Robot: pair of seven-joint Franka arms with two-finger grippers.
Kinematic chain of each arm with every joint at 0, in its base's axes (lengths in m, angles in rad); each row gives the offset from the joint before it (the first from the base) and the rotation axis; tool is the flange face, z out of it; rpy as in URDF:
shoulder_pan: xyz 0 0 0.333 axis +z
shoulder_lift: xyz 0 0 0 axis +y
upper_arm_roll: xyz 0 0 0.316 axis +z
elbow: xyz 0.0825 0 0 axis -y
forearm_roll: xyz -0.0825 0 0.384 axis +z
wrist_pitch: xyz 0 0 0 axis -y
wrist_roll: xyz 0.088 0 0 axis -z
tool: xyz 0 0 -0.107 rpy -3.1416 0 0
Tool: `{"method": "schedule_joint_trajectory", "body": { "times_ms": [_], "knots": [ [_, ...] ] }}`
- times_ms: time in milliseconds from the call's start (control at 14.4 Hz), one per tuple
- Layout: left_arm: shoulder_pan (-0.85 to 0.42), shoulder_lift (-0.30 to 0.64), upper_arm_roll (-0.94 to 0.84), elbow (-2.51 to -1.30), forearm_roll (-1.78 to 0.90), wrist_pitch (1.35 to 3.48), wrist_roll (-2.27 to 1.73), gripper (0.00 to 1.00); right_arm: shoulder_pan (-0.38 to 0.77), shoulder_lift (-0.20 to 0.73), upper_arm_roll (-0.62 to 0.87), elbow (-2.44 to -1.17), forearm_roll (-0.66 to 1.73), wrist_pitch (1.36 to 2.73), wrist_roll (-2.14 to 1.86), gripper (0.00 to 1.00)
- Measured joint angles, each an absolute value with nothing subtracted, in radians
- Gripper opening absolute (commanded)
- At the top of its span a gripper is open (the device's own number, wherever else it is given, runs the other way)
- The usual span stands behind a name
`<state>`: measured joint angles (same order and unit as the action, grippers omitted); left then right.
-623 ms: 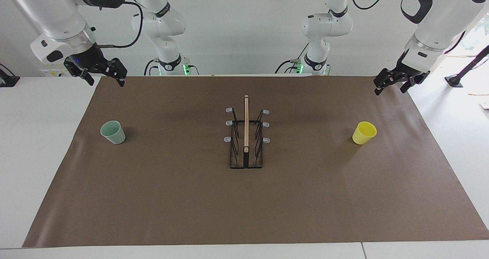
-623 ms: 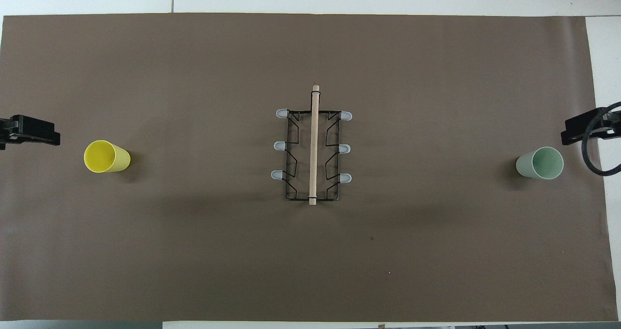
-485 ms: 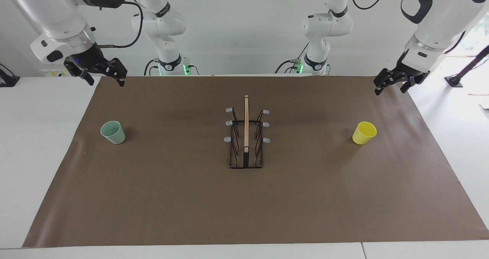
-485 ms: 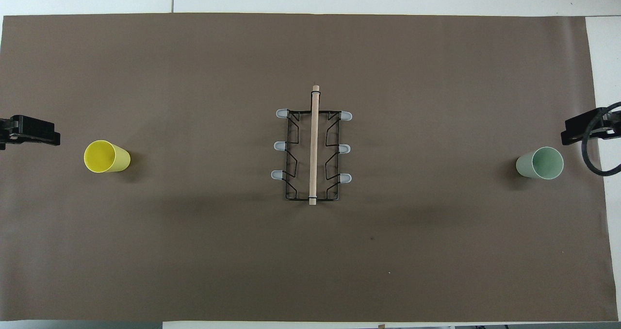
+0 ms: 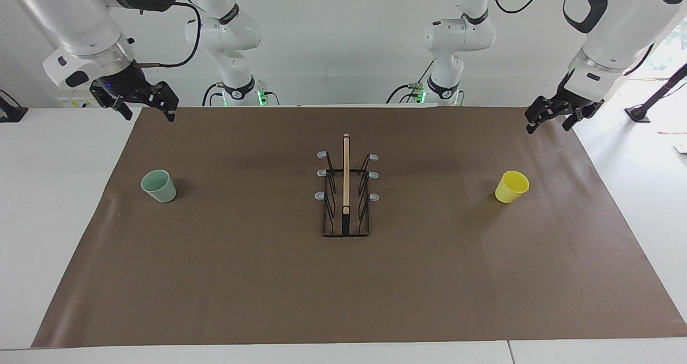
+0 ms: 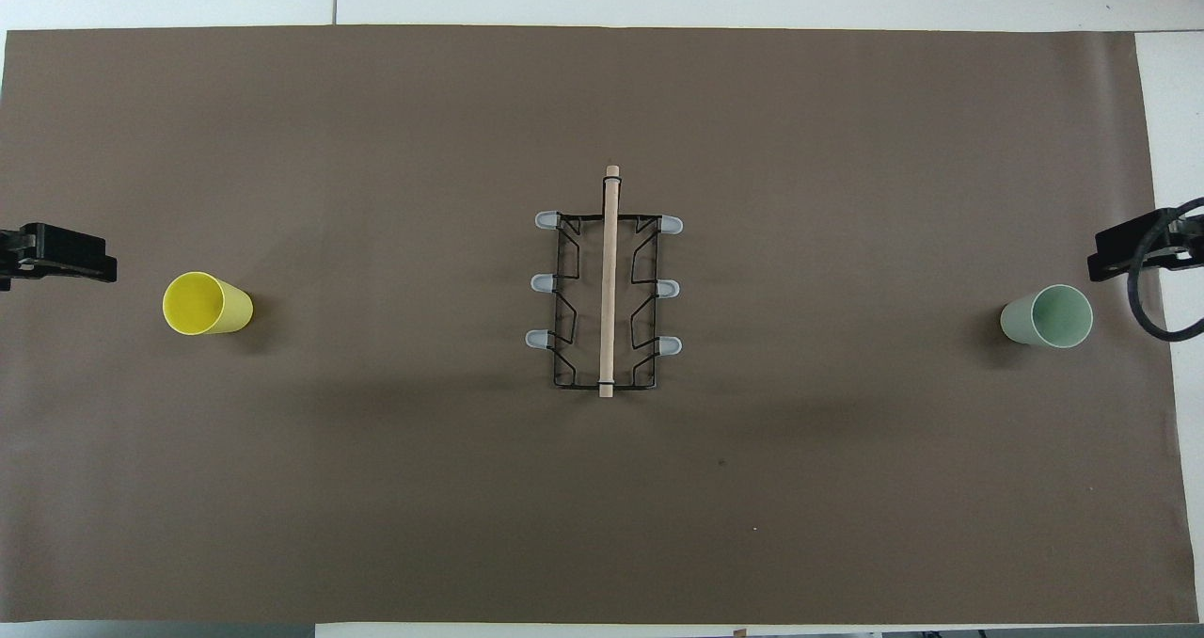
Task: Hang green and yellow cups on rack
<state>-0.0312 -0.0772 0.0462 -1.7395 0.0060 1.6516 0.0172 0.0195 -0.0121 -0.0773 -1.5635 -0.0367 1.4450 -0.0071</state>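
- My left gripper (image 5: 553, 121) hangs over the brown mat's (image 5: 429, 278) edge at my left arm's end, fingers spread, nothing in them
- My right gripper (image 5: 148, 109) is up over the mat's edge at my right arm's end, fingers apart, empty
- Yellow cup (image 5: 511, 187) upright at my left arm's end of the mat
- Green cup (image 5: 159, 186) upright at my right arm's end
- Rack (image 5: 346, 192) mid-mat between them, all pegs bare

- My facing camera is sitting high across the table, looking back at my arms' bases and taking in the whole brown mat (image 5: 214, 278).
- My overhead camera is looking straight down from above the mat's middle.
- Both are sharing the mat and rack (image 5: 346, 192).
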Motion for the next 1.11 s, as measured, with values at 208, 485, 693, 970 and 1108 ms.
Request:
{"method": "schedule_joint_trajectory", "body": {
  "times_ms": [208,485,693,970,1108],
  "knots": [
    [-0.031,-0.077,0.046,-1.739,0.006,1.652,0.017,1.0,0.018,-0.012,-0.078,-1.564,-0.037,1.445,-0.006,1.0],
    [-0.032,-0.078,0.045,-1.74,0.006,1.629,0.017,1.0,-0.022,-0.012,-0.082,-1.567,-0.037,1.429,-0.005,1.0],
    [-0.032,-0.086,0.044,-1.739,0.006,1.534,0.002,1.0,-0.023,-0.012,-0.083,-1.568,-0.031,1.407,-0.005,1.0],
    [-0.013,-0.11,0.052,-1.757,-0.032,1.52,-0.21,1.0,-0.023,-0.007,-0.084,-1.566,0.009,1.469,-0.005,1.0],
    [0.031,-0.122,0.055,-1.791,-0.094,1.533,-0.291,1.0,-0.019,0.04,-0.073,-1.531,-0.023,1.468,-0.005,1.0]
  ]
}}
